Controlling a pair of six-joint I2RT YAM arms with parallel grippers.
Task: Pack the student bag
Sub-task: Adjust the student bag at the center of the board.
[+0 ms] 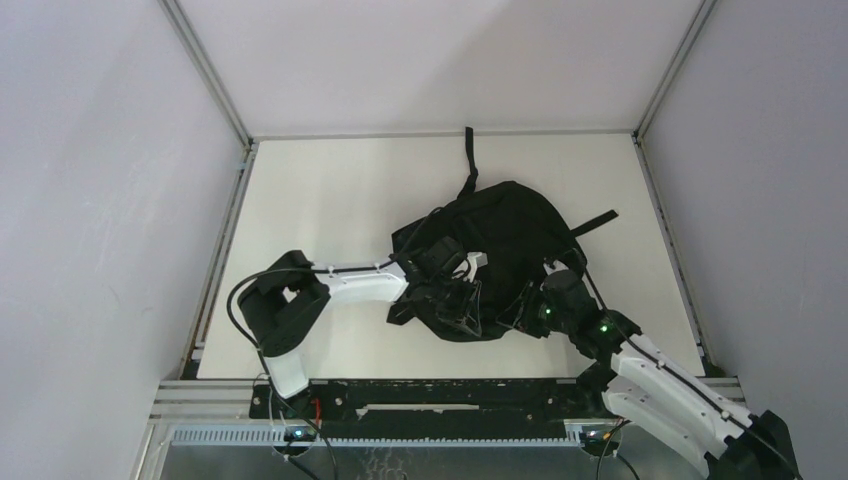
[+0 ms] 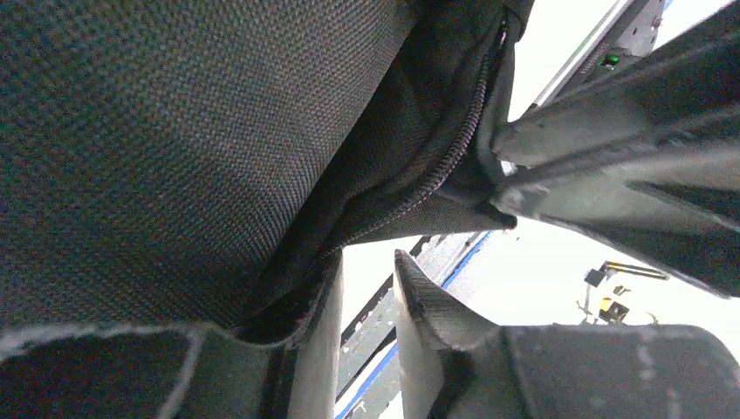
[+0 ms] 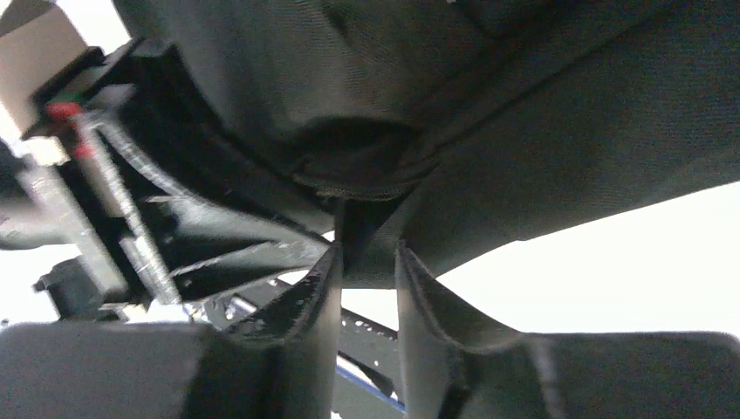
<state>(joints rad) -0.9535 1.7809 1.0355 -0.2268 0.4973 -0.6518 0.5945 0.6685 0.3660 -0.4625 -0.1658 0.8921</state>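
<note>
The student bag (image 1: 510, 240), a floppy black backpack, lies in the middle of the table with its straps trailing to the far side and to the right. My left gripper (image 1: 455, 292) is at the bag's near left edge. In the left wrist view its jaws (image 2: 366, 260) stand a little apart with nothing between them; bag fabric (image 2: 174, 157) drapes over the left finger, and a zipper (image 2: 454, 157) runs above. My right gripper (image 1: 530, 312) is at the bag's near right edge. In the right wrist view its jaws stand a little apart, with bag fabric (image 3: 524, 148) just beyond the fingertips.
The white table (image 1: 330, 190) is walled in by grey panels on the left, back and right. A black rail (image 1: 450, 392) runs along the near edge. The two grippers are close together under the bag's near edge; the other arm's gripper shows in the left wrist view (image 2: 628, 166).
</note>
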